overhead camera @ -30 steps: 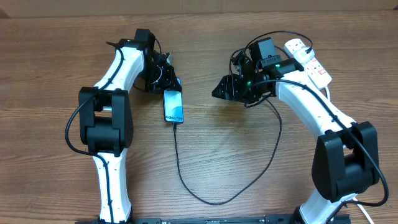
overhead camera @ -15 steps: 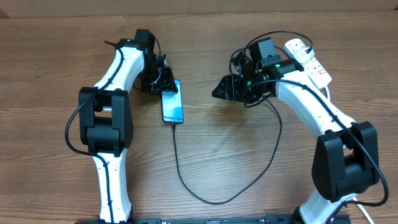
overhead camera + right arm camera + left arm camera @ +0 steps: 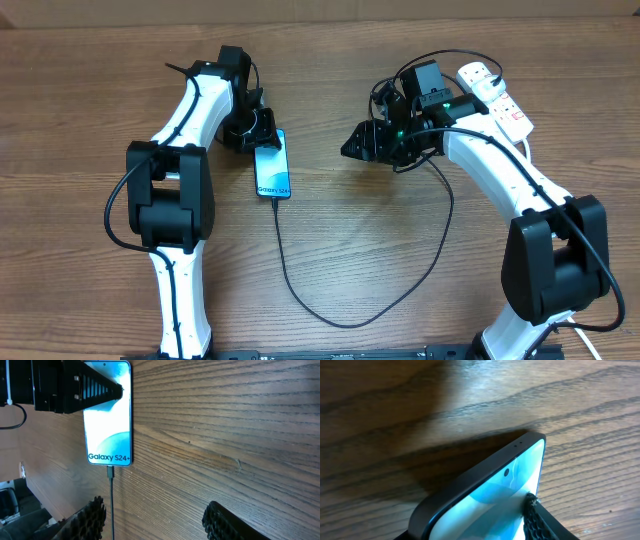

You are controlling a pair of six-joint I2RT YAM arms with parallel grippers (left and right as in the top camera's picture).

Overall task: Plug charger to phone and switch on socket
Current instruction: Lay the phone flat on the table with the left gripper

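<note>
Wood table, with the phone lying at the tips of the left gripper.
We see that gripper opening at the phone's top end, one pad on the cyan screen. The charger sits in the bottom end. The right gripper hangs part open and empty, well right of the phone.

Lab (two robot arms, wooden table)

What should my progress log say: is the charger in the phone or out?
In. The charger runs straight into the bottom edge of the phone, just below the Galaxy S24+ text.
</note>
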